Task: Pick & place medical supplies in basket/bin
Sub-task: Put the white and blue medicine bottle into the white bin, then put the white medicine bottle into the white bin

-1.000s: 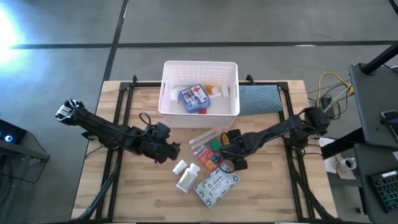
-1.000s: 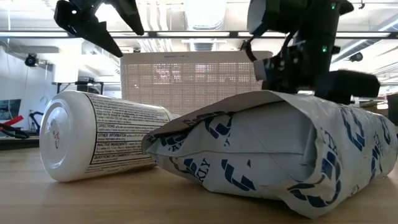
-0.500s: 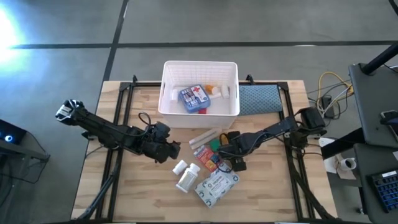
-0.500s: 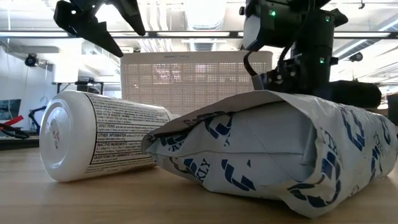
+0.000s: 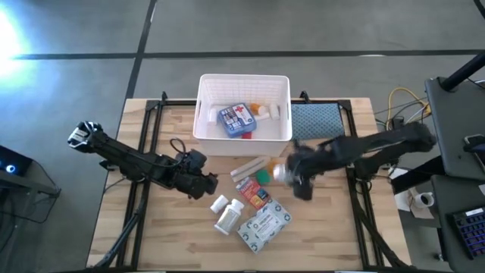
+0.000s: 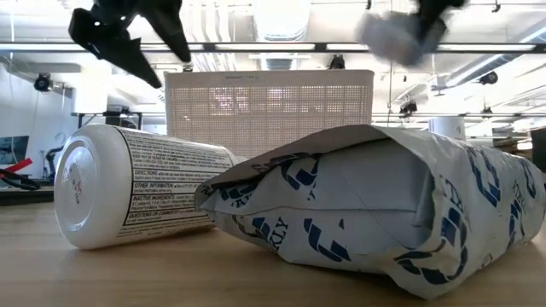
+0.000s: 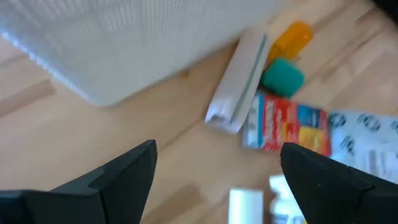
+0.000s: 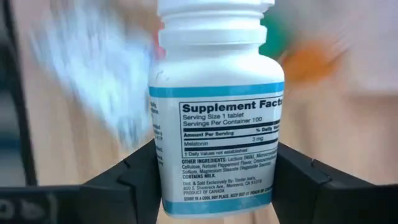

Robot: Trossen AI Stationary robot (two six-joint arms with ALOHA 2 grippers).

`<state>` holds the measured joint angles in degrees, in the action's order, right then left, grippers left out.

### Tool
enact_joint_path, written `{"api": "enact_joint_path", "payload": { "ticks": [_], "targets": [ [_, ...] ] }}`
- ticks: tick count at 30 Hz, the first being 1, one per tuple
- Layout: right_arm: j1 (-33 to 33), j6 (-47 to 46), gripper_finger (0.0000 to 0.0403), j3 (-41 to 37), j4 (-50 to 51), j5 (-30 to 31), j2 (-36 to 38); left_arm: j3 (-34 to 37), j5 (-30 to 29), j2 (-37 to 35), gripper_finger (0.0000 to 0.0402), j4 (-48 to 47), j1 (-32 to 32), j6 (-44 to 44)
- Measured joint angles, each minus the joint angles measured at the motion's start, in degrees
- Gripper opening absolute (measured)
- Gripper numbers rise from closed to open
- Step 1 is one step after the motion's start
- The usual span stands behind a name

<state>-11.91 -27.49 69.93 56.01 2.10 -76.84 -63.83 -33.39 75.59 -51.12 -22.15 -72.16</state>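
Note:
A white pill bottle (image 8: 217,124) with a blue-banded label hangs above the table's middle, with my right gripper (image 5: 292,173) shut on it; in the low view the bottle (image 6: 397,34) shows as a blur near the top. Below lie a flat packet (image 5: 264,225), two white bottles (image 5: 225,210), a red-orange box (image 5: 256,195), a green cap (image 5: 263,177) and a long white box (image 5: 250,166). The white basket (image 5: 206,87) at the far side holds a blue-white box (image 5: 235,119). My left gripper (image 5: 203,184) hovers open, left of the pile. My right gripper pinches the bottle's labelled body (image 8: 163,155) between its two fingers (image 8: 124,186), one on each side. The fingers slant down from above and lie across the bottle, whose cap end (image 8: 214,12) points to the top of the right wrist view. The bottle is lifted clear of the table.
A blue-teal textured pad (image 5: 314,121) lies right of the basket. In the low view a large white bottle (image 6: 136,192) and the packet (image 6: 375,213) lie close to the lens, in front of the basket's wall (image 6: 269,111). Bare wood lies at the near left and near right.
My right gripper has shut on the white pill bottle among the pile, then risen fast with it, rolling its wrist and drifting a little toward the table's right and far edges. The bottle is now clear of the table.

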Motion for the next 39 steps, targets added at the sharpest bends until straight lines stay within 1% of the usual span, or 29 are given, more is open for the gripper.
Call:
{"api": "enact_joint_path", "payload": {
  "ticks": [2,3,4,6,9,13,15,18,20,24,28,31,33,39],
  "targets": [
    [1.7,-4.6,0.0226,2.2,-2.5,8.6,3.3,0.0,2.5,0.0,0.0320,-2.0,-0.1,0.0],
    [3.0,-5.4,0.0226,3.4,-4.1,12.4,4.8,0.0,3.6,0.0,0.0320,-3.1,-0.1,-0.1],
    [4.6,-5.4,0.0227,4.5,-6.0,15.1,5.7,0.0,4.5,0.0,0.0320,-3.8,-0.4,-0.4],
    [8.9,-4.2,0.0226,6.4,-9.3,17.0,6.5,0.3,5.9,0.0,0.0320,-4.3,-1.1,-0.9],
    [15.9,-0.8,0.0227,9.3,-12.5,15.0,4.3,0.6,8.1,0.0,0.0320,-4.3,-2.0,-1.0],
    [24.5,4.4,0.0237,14.5,-13.2,9.8,-2.0,1.5,10.9,0.0,0.0320,-3.4,-2.9,-1.0],
    [27.8,5.8,0.0245,17.3,-12.9,6.4,-6.1,2.2,11.0,0.0,0.0320,-2.3,-3.3,-0.9],
    [30.7,6.6,0.0260,21.5,-12.5,1.1,-12.6,4.4,11.0,0.0,0.0320,1.5,-3.3,-0.9],
    [31.8,7.7,0.0268,24.3,-11.2,-0.7,-16.5,6.3,11.0,0.0,0.0320,4.6,-3.3,-0.9],
    [32.4,11.5,0.0280,29.4,-5.7,-0.8,-23.1,11.0,11.6,0.0,0.0320,12.6,-3.3,-1.0],
    [31.6,14.5,0.0286,32.6,0.0,-0.6,-27.0,15.4,14.0,0.0,0.0320,22.1,-3.3,-2.3],
    [30.3,15.1,0.0289,33.6,1.2,-0.5,-26.6,17.7,14.7,0.0,0.0320,28.1,-3.4,-2.4],
    [29.3,15.1,0.0290,33.7,1.3,0.4,-25.4,18.2,14.7,0.0,0.0320,28.7,-3.4,-2.0],
    [26.5,14.2,0.0292,32.4,3.7,8.9,-18.8,17.1,14.7,2.5,0.0320,27.7,-3.4,-1.9]
  ]
}}
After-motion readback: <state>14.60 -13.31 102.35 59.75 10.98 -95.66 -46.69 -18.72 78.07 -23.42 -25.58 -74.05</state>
